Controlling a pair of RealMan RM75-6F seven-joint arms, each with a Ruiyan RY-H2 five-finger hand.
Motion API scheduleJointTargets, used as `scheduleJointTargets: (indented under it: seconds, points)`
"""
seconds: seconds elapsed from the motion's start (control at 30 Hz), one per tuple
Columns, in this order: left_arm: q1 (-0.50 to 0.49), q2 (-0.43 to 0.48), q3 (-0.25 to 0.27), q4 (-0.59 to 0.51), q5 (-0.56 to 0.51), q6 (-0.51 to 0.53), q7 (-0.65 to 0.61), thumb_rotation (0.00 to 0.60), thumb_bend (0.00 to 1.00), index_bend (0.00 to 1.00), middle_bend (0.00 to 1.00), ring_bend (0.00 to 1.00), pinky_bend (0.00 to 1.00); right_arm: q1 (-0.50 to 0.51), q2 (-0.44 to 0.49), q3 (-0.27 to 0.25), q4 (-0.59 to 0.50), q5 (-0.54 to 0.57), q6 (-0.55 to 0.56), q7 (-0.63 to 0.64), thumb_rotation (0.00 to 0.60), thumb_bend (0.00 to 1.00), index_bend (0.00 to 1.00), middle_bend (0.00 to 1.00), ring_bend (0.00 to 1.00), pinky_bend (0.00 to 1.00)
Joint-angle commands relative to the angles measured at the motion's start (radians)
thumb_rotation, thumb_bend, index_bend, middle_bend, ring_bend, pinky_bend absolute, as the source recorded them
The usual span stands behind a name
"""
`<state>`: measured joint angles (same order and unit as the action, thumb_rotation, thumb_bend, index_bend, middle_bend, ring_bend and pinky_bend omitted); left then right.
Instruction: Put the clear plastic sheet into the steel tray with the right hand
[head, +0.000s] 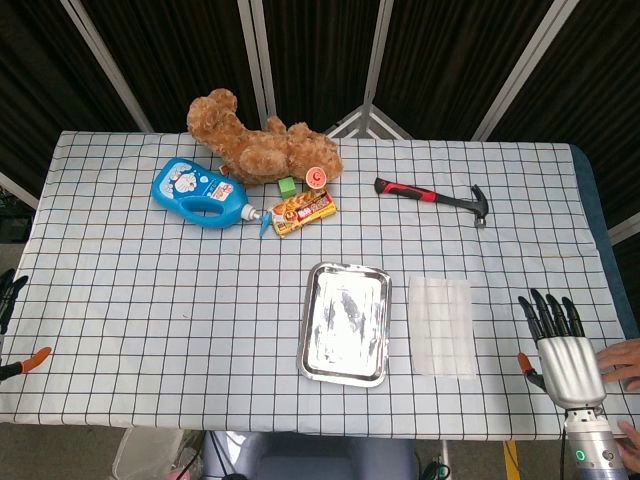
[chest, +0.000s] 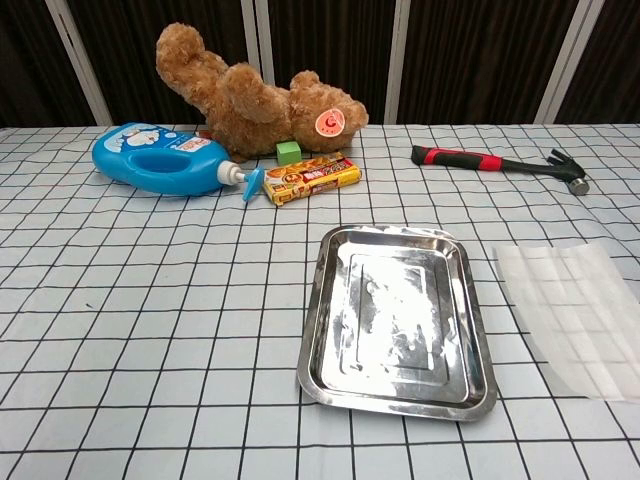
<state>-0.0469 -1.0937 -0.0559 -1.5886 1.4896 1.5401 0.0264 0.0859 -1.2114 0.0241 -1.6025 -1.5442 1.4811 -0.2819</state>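
Observation:
The clear plastic sheet (head: 442, 325) (chest: 577, 312) lies flat on the checked tablecloth, just right of the steel tray (head: 347, 323) (chest: 397, 320). The tray is empty and sits near the table's front middle. My right hand (head: 562, 350) is held above the table's front right corner, fingers spread and empty, a short way right of the sheet. Only the fingertips of my left hand (head: 10, 298) show at the far left edge in the head view, holding nothing that I can see. The chest view shows neither hand.
At the back lie a brown teddy bear (head: 262, 140), a blue detergent bottle (head: 200, 193), a snack box (head: 302, 211), a small green block (head: 288, 185) and a red-handled hammer (head: 432, 198). A person's hand (head: 622, 362) shows at the right edge.

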Motion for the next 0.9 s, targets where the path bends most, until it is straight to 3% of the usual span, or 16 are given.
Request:
scheduleJointTargets:
  seconds: [0.03, 0.9]
  points:
    - [0.000, -0.001, 0.000, 0.001, 0.001, 0.001, 0.005, 0.600, 0.00, 0.00, 0.00, 0.00, 0.00, -0.002, -0.001, -0.003, 0.004, -0.004, 0.002, -0.001, 0.600, 0.38, 0.00, 0.00, 0.00, 0.00]
    - [0.001, -0.003, -0.003, 0.002, -0.004, 0.004, 0.006, 0.600, 0.00, 0.00, 0.00, 0.00, 0.00, -0.008, -0.031, -0.039, 0.020, -0.049, -0.012, -0.049, 0.600, 0.38, 0.00, 0.00, 0.00, 0.00]
